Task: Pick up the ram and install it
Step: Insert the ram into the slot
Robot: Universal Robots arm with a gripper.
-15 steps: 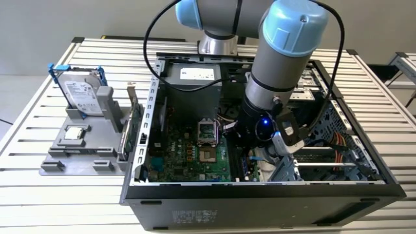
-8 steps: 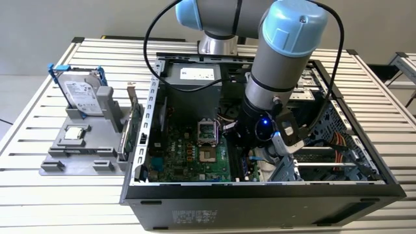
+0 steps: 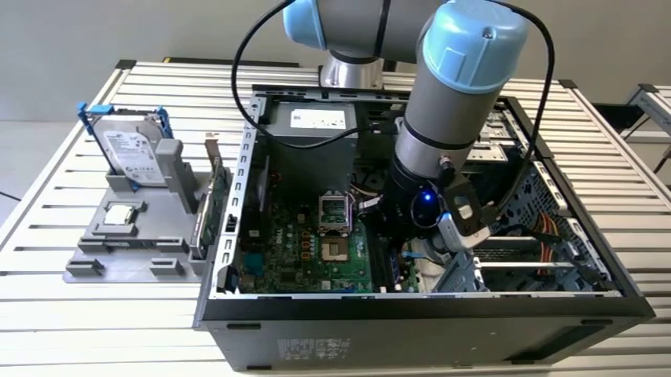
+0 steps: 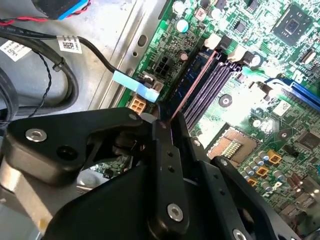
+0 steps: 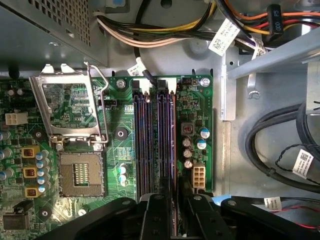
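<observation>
Second wrist view puts the gripper (image 4: 167,122) right down inside the open computer case (image 3: 419,310), jaws open around the ram (image 4: 192,85). It's a thin, long, dark strip seen edge-on, a reddish line running along its top. It stands upright among the black memory slots (image 5: 155,135) on the green motherboard (image 5: 120,150), beside the open processor socket (image 5: 80,172).

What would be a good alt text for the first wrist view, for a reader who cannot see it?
A black pincer is open around the ram, a thin dark strip, edge-on among the black memory slots of a green motherboard inside a computer case. Beside the slots lies an open processor socket, its metal frame raised; bundled cables run beyond the board.
</observation>
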